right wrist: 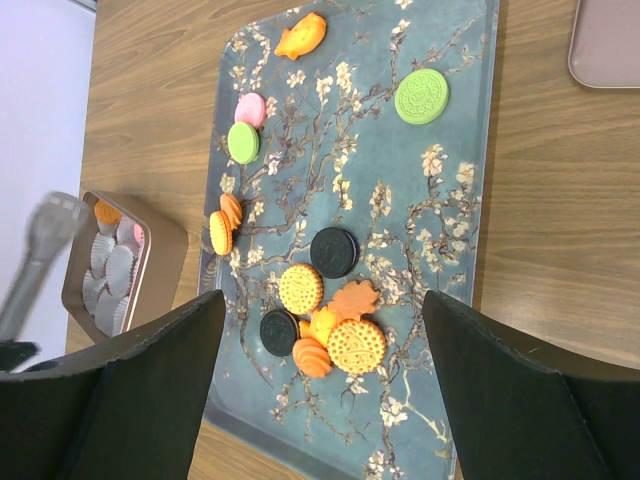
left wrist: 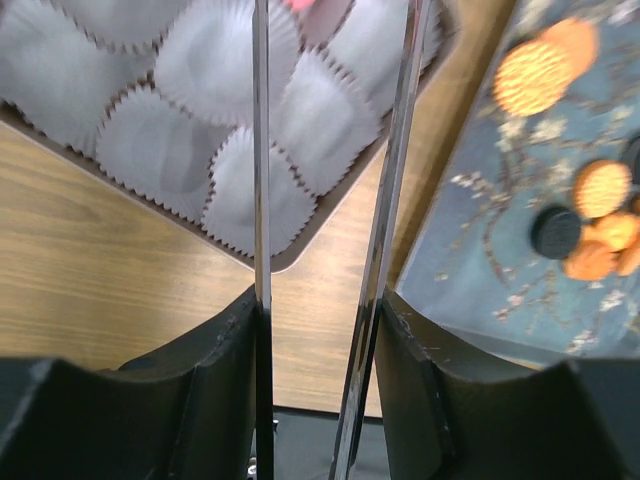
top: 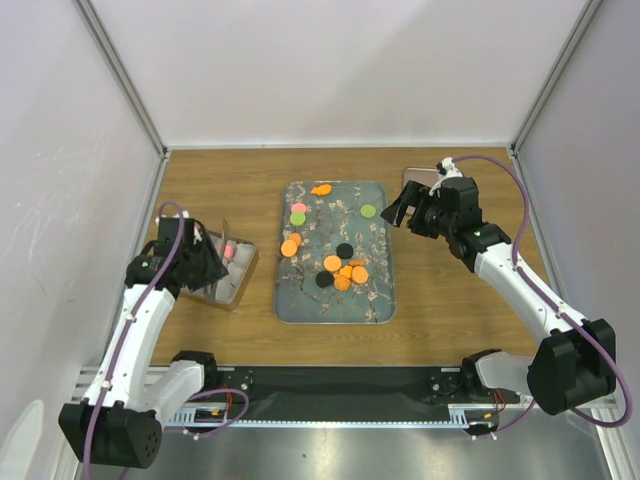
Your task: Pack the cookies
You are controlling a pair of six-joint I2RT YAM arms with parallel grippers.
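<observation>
Most of the cookies (top: pixel 345 270) lie on the tray (top: pixel 375 250) in the middle of the table (top: pixel 450 300). An irregular orange one (right wrist: pixel 300 37) sits at the tray's far end. A pink one (right wrist: pixel 250 108) and a green one (right wrist: pixel 243 142) touch each other near the left rim. A second green one (right wrist: pixel 421 96) lies alone toward the right. Two orange discs (right wrist: pixel 225 225) lean together at the left edge, and a black one (right wrist: pixel 334 252) lies near the centre. At the near end several orange pieces crowd together, some overlapping, with another black one (right wrist: pixel 279 328) just beside them.

A pink cookie (top: pixel 230 248) and an orange one (right wrist: pixel 107 212) already lie in the box (top: pixel 245 270). The box stands on the table left of the tray, apart from it, and is lined with white paper cups (left wrist: pixel 210 60); most of the cups in view hold nothing.

The left gripper (left wrist: pixel 322 320) hangs over the box's near corner, its fingers clamped on metal tongs (left wrist: pixel 262 150). The two tong blades stand apart over the cups with nothing between them that can be seen; their tips are out of the wrist view.

The right gripper (top: pixel 405 212) hovers by the tray's far right corner. Its fingers are spread wide with nothing between them. A tan round-cornered panel (top: pixel 420 177) lies flat on the table just beyond it.
</observation>
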